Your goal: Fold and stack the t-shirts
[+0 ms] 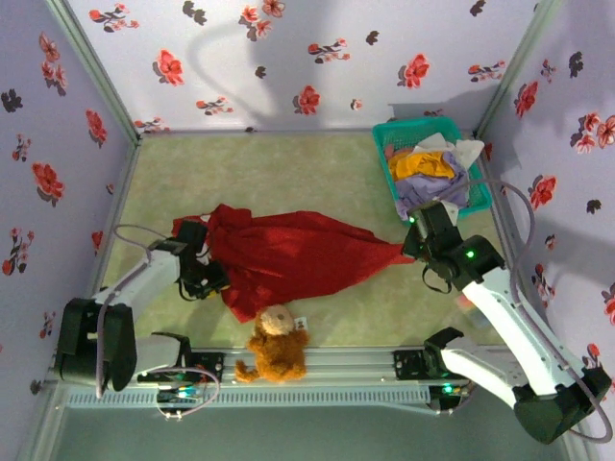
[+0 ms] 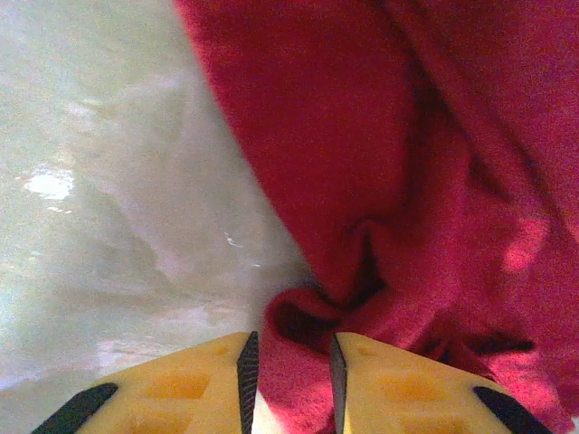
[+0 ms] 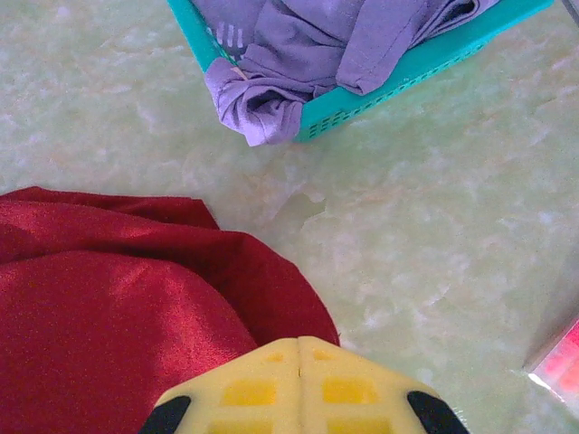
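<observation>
Bunching between left gripper tips — red t-shirt

Bare tabletop beyond red t-shirt

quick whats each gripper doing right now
left gripper: jaws apart around a fold of the red t-shirt, grip cannot be told
right gripper: closed on the red t-shirt's corner

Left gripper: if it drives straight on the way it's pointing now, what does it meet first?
The red t-shirt. A bunched fold of it lies directly ahead of the left gripper, with cloth between the jaws, so contact looks immediate.
</observation>
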Motion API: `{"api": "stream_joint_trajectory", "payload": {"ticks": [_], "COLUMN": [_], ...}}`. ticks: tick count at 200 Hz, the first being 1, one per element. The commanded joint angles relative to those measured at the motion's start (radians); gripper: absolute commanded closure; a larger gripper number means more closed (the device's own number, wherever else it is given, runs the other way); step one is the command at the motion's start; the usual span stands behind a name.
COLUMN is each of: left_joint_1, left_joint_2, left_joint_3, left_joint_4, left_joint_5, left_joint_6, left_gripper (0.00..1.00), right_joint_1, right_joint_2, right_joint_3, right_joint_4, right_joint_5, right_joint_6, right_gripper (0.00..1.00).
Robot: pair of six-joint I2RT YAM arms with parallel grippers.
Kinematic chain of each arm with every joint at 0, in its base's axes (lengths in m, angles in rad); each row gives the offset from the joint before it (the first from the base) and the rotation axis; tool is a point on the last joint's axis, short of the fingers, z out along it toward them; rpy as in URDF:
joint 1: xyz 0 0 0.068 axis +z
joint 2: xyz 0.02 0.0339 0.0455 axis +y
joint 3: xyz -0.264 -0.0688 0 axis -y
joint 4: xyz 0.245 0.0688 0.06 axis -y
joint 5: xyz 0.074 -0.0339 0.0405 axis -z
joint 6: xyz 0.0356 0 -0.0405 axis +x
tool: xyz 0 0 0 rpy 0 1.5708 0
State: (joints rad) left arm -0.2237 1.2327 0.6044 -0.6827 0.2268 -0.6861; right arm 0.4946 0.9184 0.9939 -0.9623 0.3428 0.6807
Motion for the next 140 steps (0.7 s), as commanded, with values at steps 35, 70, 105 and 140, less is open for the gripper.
{"api": "stream_joint_trajectory", "payload": {"ticks": [35, 70, 105, 140], "left_joint_1": [0.035, 0.035, 0.037, 0.037], "left_joint_2": [0.016, -0.023, -0.087, -0.181], "left_joint_3": [-0.064, -0.065, -0.038, 0.069], "left_joint_4": [0.132, 0.164, 0.123, 0.002], "left_joint_5": [0.012, 0.019, 0.033, 0.030], "left_joint_6": [-0.054, -0.061, -0.059, -0.037], "left_gripper": [0.70, 0.86, 1.00, 1.00], "right_joint_1": [-0.018, -0.019, -0.019, -0.019], "right_joint_2": [-0.006, -0.010, -0.008, -0.007], "right_joint_3": [0.029, 0.027, 0.044, 0.074], "right_joint_4": [0.007, 0.008, 0.009, 0.006], "right_joint_5": [-0.002, -0.004, -0.002, -0.003], "right_joint_6": [-0.015, -0.012, -0.013, -0.021], "right_gripper": [1.00, 1.00, 1.00, 1.00]}}
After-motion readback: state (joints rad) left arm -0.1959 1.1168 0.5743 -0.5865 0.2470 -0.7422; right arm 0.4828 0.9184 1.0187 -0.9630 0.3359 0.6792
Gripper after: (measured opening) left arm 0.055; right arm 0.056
